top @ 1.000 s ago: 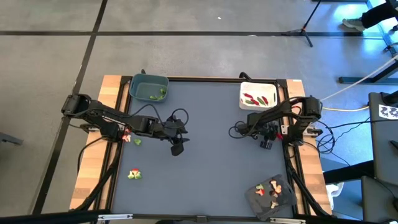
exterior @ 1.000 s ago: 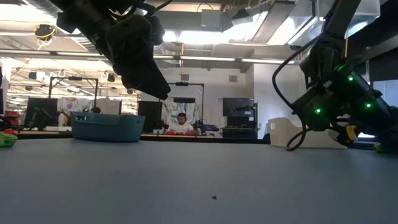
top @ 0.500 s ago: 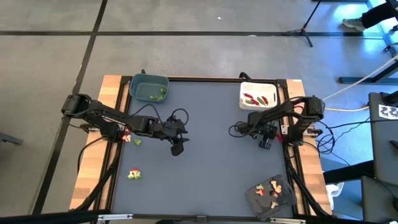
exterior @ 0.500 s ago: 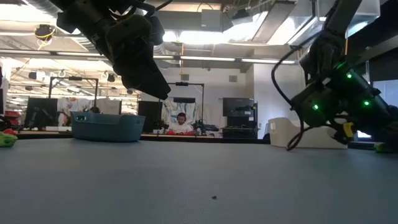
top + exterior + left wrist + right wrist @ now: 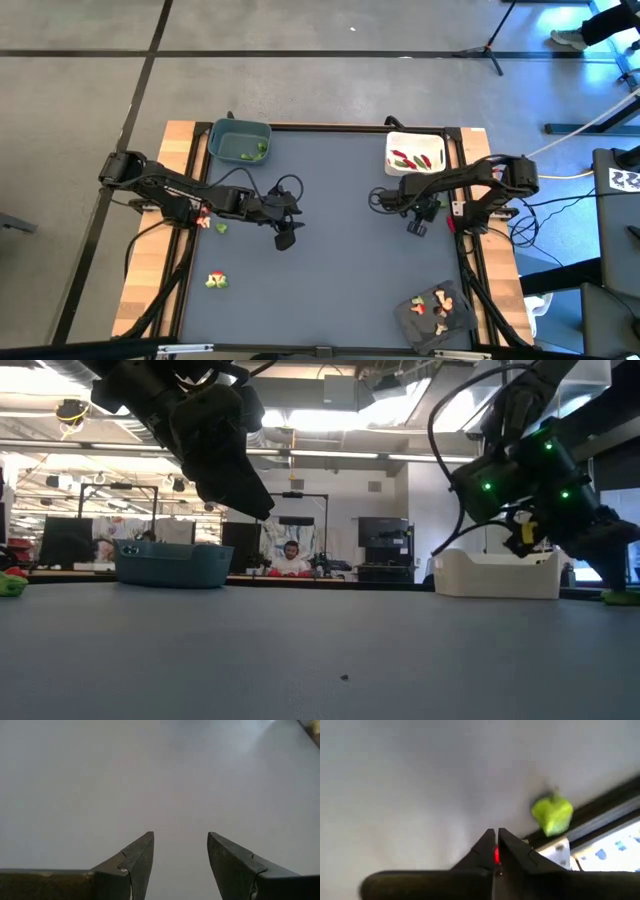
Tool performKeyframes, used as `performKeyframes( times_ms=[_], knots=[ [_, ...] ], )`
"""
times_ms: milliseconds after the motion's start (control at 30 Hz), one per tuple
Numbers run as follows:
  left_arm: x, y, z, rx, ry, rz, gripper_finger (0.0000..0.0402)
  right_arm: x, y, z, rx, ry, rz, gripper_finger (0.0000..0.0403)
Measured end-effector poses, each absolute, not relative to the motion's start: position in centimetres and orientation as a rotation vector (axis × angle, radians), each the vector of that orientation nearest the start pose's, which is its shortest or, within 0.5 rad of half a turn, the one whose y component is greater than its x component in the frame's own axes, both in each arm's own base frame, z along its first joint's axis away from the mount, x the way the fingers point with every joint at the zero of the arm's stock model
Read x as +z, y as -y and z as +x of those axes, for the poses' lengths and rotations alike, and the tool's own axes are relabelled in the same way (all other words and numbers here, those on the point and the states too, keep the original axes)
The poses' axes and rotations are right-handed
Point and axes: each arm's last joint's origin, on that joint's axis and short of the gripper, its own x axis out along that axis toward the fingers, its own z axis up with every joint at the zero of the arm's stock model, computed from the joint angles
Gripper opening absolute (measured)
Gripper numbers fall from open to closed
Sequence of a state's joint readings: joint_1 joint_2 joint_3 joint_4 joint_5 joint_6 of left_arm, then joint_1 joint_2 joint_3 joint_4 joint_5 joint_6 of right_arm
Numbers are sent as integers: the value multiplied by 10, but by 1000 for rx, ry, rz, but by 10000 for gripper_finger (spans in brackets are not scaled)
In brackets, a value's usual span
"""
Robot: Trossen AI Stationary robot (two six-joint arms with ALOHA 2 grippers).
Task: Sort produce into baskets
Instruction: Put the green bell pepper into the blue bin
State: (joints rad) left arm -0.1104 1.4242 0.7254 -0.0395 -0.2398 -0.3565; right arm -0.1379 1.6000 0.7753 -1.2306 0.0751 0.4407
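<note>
Right wrist view shows the right gripper (image 5: 496,851) nearly shut and empty, a small red item (image 5: 496,855) on the table behind its dark fingertips; only a sliver of red shows, so which piece of produce it is cannot be told. Just beyond the tips, a yellow-green toy pepper (image 5: 552,815) lies on the grey table surface (image 5: 410,785) close to the black table edge.

Step in hand, as judged: pick up a loose pepper by the right table edge for the white rectangular tub (image 5: 415,154), which already holds red and green pieces. In the high view the right gripper (image 5: 417,227) hangs over the mat just short of that tub.

Procedure:
1. Open the fingers, close them on the pepper and keep them closed until the tips are over the tub's opening.
2. Clear the tub's near wall before descending.
3. Release low, so the piece does not bounce out.

Farther off, the left gripper (image 5: 179,857) waits over bare mat with its fingers part open and nothing between them. Loose produce (image 5: 216,281) remains near the left edge. The blue-grey tub (image 5: 239,139) stands at the far left corner, the dark grey shallow tray (image 5: 436,312) at the near right corner
</note>
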Motion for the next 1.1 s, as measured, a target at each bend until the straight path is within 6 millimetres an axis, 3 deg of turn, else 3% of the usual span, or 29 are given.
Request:
performKeyframes(
  times_ms=[167,367,500,833,1100],
  knots=[
    [188,24,278,251,-695,-212,180,142,28,187,-614,-2038,342,72],
    [188,24,278,251,-695,-212,180,145,33,183,-730,-2038,207,162],
    [189,24,278,251,-694,-212,180,144,42,182,-762,-2034,260,202],
    [188,24,278,251,-695,-213,180,142,68,177,-751,-2016,370,197],
    [189,24,278,244,-697,-194,180,128,66,164,-690,-2060,400,179]
  ],
)
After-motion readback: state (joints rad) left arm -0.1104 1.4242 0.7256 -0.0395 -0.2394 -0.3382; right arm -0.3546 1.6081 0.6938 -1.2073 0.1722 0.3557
